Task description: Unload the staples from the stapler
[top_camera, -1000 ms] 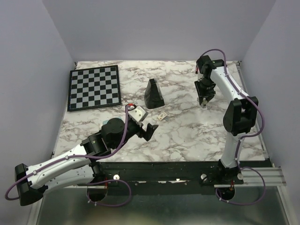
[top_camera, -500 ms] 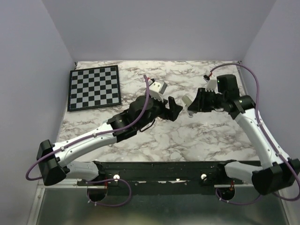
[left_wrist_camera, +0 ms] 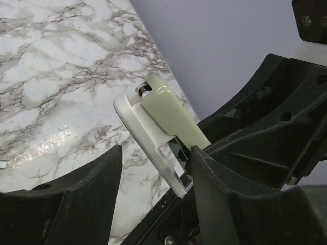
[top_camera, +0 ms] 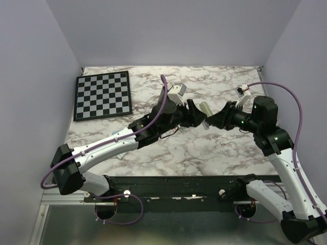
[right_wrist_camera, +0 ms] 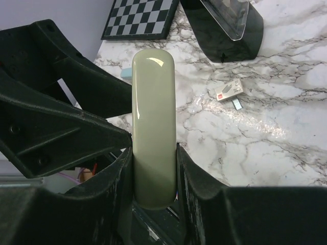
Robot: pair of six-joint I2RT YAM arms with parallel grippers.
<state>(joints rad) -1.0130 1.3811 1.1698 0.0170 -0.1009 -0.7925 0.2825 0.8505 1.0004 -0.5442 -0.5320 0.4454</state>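
Top external shows stapler (top_camera: 205,108) above marbled table (top_camera: 204,148) between lilac walls (top_camera: 168,30)

Bright, even overhead light. Soft shadows lie under the arms on the bench (top_camera: 204,148). Marble shows a glare patch in both wrist views, and there's a hot highlight on the stapler (right_wrist_camera: 153,127) top. Top view is sharp, edges slightly bent. Left tool (left_wrist_camera: 156,163) fingers are dark and underexposed, close-up a bit soft. In the right wrist view the chessboard (right_wrist_camera: 140,18) is mildly soft.
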